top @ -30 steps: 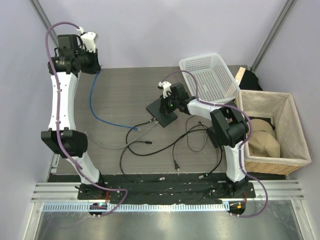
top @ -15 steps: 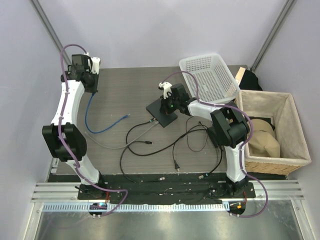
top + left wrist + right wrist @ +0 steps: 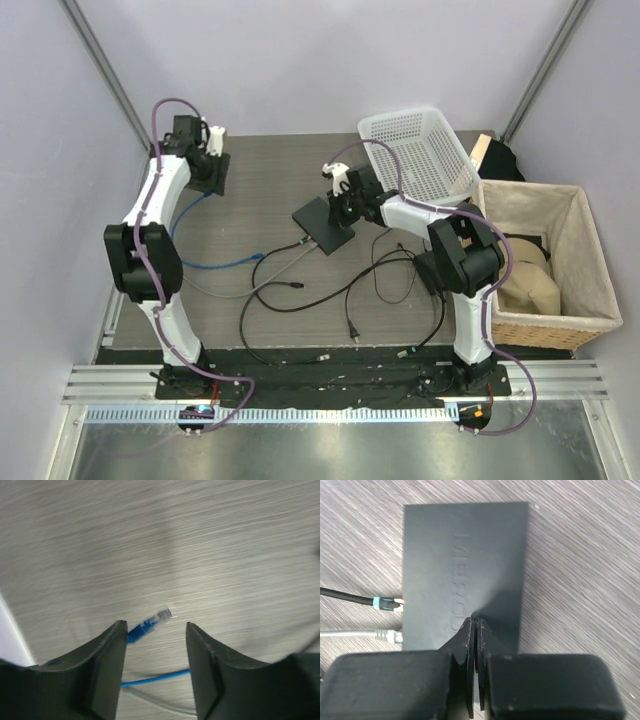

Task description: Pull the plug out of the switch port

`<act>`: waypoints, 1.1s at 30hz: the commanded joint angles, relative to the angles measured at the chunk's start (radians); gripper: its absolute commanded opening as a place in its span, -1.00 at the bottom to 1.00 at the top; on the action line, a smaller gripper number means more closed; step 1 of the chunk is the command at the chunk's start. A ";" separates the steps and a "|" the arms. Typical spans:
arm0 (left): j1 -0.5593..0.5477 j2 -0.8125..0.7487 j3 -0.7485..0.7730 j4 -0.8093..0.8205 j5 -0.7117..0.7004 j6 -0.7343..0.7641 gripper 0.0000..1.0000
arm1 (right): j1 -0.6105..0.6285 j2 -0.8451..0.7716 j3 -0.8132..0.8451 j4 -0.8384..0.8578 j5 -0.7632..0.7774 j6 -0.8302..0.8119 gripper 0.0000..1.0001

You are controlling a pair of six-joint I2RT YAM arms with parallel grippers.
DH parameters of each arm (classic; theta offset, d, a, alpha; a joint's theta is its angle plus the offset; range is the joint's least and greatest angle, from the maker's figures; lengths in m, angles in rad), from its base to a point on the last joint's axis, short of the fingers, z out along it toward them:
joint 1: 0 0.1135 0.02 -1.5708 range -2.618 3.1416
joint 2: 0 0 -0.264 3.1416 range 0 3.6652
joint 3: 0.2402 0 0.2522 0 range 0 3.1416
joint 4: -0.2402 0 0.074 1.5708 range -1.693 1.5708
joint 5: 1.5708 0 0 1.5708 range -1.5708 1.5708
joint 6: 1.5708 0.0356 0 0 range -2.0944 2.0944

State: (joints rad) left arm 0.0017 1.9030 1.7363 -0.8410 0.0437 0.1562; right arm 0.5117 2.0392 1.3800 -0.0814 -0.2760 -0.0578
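The switch [image 3: 465, 555] is a flat dark-grey box near the table's middle [image 3: 318, 225]. A black-cabled plug with a teal ring [image 3: 387, 602] and a grey plug [image 3: 387, 635] sit in ports on its left edge. My right gripper [image 3: 476, 621] is shut, its tips pressing down on the switch's top [image 3: 345, 210]. My left gripper [image 3: 154, 626] hangs open over the table at the back left [image 3: 212, 180]. A blue plug with a clear tip [image 3: 150, 622] shows blurred between its fingers, free of the switch. Its blue cable [image 3: 190, 262] trails across the table.
A white mesh basket [image 3: 415, 150] stands at the back right. A cloth-lined wicker bin [image 3: 590, 270] sits beyond the table's right edge. Loose black and grey cables [image 3: 370, 285] loop in front of the switch. The left wall is close behind my left arm.
My left arm swung in from the far back-left corner toward the table and its gripper opened, letting go of the blue cable. The right gripper stayed shut on top of the switch.
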 commanded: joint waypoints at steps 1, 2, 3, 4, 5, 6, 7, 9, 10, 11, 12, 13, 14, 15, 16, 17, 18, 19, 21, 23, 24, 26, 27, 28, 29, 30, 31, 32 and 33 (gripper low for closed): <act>-0.112 -0.053 0.086 0.020 0.151 -0.079 0.14 | -0.009 -0.099 0.065 -0.070 0.034 0.006 -0.95; -0.147 -0.042 0.086 0.022 0.197 -0.099 0.15 | -0.009 -0.109 0.065 -0.069 0.044 0.001 -0.95; -0.164 -0.033 0.083 0.020 0.217 -0.116 0.15 | -0.009 -0.123 0.062 -0.067 0.061 -0.002 -0.95; -0.183 -0.019 0.081 0.019 0.234 -0.133 0.15 | -0.010 -0.126 0.051 -0.067 0.082 -0.010 -0.95; -0.219 -0.004 0.075 0.014 0.248 -0.138 0.15 | -0.012 -0.129 0.044 -0.066 0.092 -0.029 -0.95; -0.235 0.029 0.075 0.013 0.255 -0.147 0.17 | -0.016 -0.131 0.036 -0.066 0.100 -0.042 -0.95; -0.252 0.047 0.069 0.010 0.266 -0.185 0.18 | -0.021 -0.135 0.016 -0.066 0.104 -0.046 -0.95; -0.255 0.095 0.055 0.026 0.280 -0.225 0.18 | -0.035 -0.137 -0.004 -0.066 0.115 -0.057 -0.95; -0.255 0.108 0.052 0.031 0.280 -0.237 0.18 | -0.039 -0.140 -0.010 -0.067 0.123 -0.065 -0.95; -0.255 0.125 0.051 0.031 0.283 -0.247 0.15 | -0.041 -0.139 -0.016 -0.066 0.156 -0.077 -0.95; -0.253 0.149 0.052 0.028 0.327 -0.247 0.02 | -0.042 -0.142 -0.028 -0.060 0.182 -0.098 -0.95; -0.255 0.159 0.052 0.025 0.343 -0.253 -0.08 | -0.042 -0.140 -0.035 -0.055 0.198 -0.111 -0.95; -0.255 0.165 0.048 0.025 0.360 -0.274 -0.20 | -0.044 -0.137 -0.041 -0.055 0.214 -0.122 -0.95; -0.255 0.168 0.039 0.032 0.372 -0.283 -0.45 | -0.051 -0.136 -0.050 -0.054 0.215 -0.137 -0.95; -0.256 0.172 0.017 0.043 0.381 -0.293 -0.55 | -0.055 -0.131 -0.055 -0.054 0.216 -0.142 -0.95; -0.256 0.176 0.009 0.057 0.386 -0.300 -0.75 | -0.055 -0.123 -0.056 -0.054 0.216 -0.148 -0.95; -0.258 0.182 0.003 0.060 0.390 -0.302 -0.82 | -0.058 -0.119 -0.061 -0.054 0.218 -0.154 -0.95; -0.259 0.200 0.008 0.057 0.407 -0.302 -0.88 | -0.058 -0.113 -0.059 -0.052 0.216 -0.163 -0.95; -0.264 0.226 0.015 0.049 0.424 -0.306 -0.95 | -0.058 -0.096 -0.061 -0.055 0.213 -0.172 -0.95; -0.270 0.260 0.026 0.052 0.436 -0.311 -0.95 | -0.059 -0.085 -0.058 -0.061 0.207 -0.177 -0.95; -0.273 0.271 0.034 0.052 0.443 -0.316 -0.95 | -0.058 -0.080 -0.059 -0.073 0.193 -0.175 -0.95; -0.281 0.309 0.061 0.052 0.462 -0.316 -0.95 | -0.053 -0.085 -0.070 -0.084 0.175 -0.172 -0.95; -0.285 0.323 0.072 0.052 0.466 -0.317 -0.94 | -0.049 -0.097 -0.096 -0.092 0.166 -0.172 -0.95; -0.293 0.336 0.097 0.049 0.467 -0.316 -0.94 | -0.044 -0.106 -0.113 -0.092 0.146 -0.172 -0.95; -0.296 0.362 0.107 0.046 0.466 -0.316 -0.93 | -0.032 -0.117 -0.131 -0.093 0.136 -0.174 -0.95; -0.299 0.372 0.120 0.046 0.470 -0.317 -0.93 | -0.026 -0.129 -0.168 -0.093 0.130 -0.172 -0.95; -0.307 0.381 0.140 0.049 0.476 -0.320 -0.93 | -0.019 -0.154 -0.185 -0.093 0.114 -0.171 -0.95; -0.312 0.392 0.150 0.051 0.484 -0.323 -0.92 | -0.004 -0.166 -0.200 -0.093 0.106 -0.165 -0.95; -0.316 0.409 0.161 0.051 0.496 -0.325 -0.92 | 0.005 -0.178 -0.229 -0.093 0.095 -0.162 -0.95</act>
State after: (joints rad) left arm -0.2943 2.2856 1.8290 -0.8070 0.4770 -0.1535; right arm 0.4740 1.9461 1.2221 -0.1501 -0.1184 -0.2161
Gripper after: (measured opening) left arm 0.037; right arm 0.037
